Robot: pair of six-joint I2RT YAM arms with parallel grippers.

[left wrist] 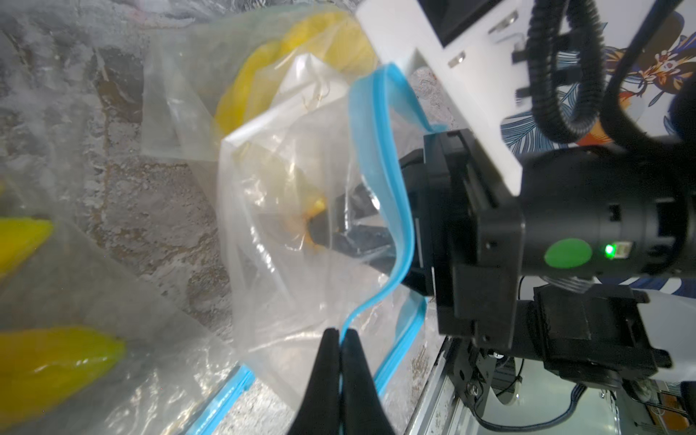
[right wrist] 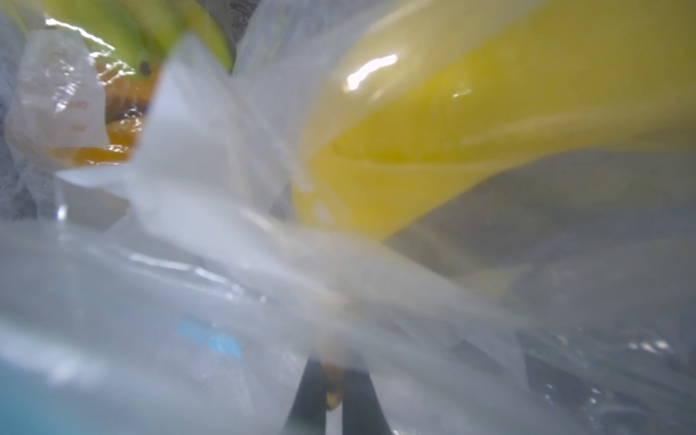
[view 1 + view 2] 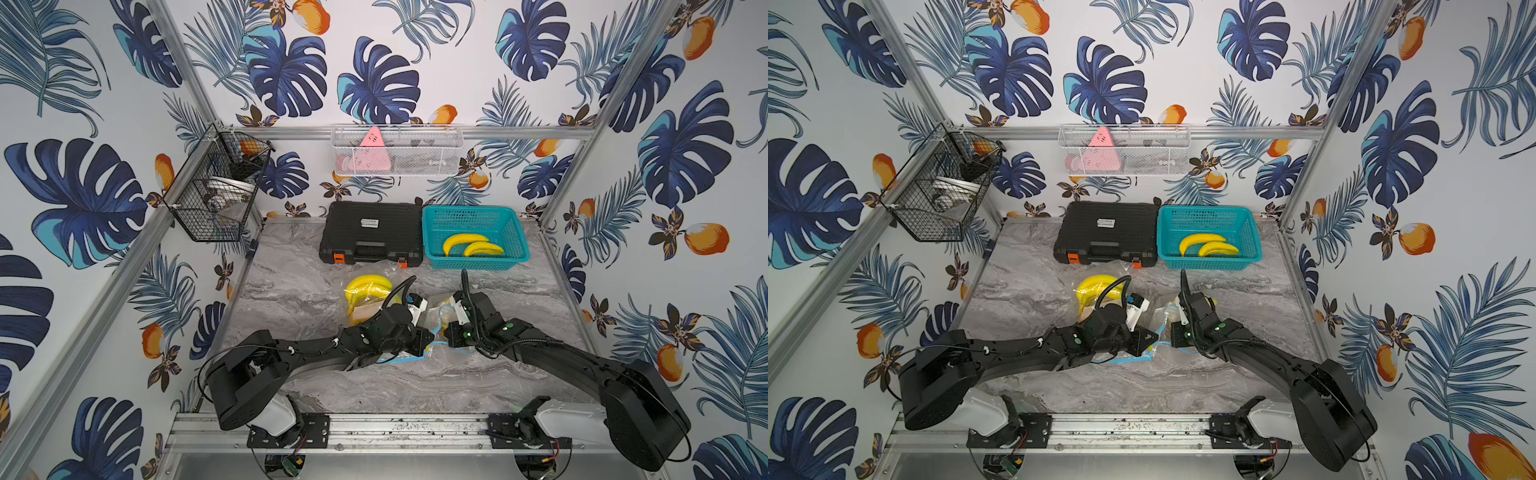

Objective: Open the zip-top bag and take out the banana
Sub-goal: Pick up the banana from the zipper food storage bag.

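We see both arms meet mid-table at the clear zip-top bag (image 3: 435,313): left gripper (image 3: 431,338) by its blue zip edge, right gripper (image 3: 444,324) just beside it, where a banana (image 3: 446,298) shows yellow. Far right sits a teal basket (image 3: 511,232).

— What's on the grey marble-patterned counter (image 3: 291,374)?
— Along the far edge, a black hard plastic case (image 3: 372,230) with orange latches. Just beside it, toward the far right corner, is a teal plastic mesh basket (image 3: 478,262).
— And mid-counter?
— A clear plastic bag of yellow bananas (image 3: 368,289). Near it is a clear plastic zip-top bag with a blue seal strip (image 3: 446,352), partly resting on the surface.
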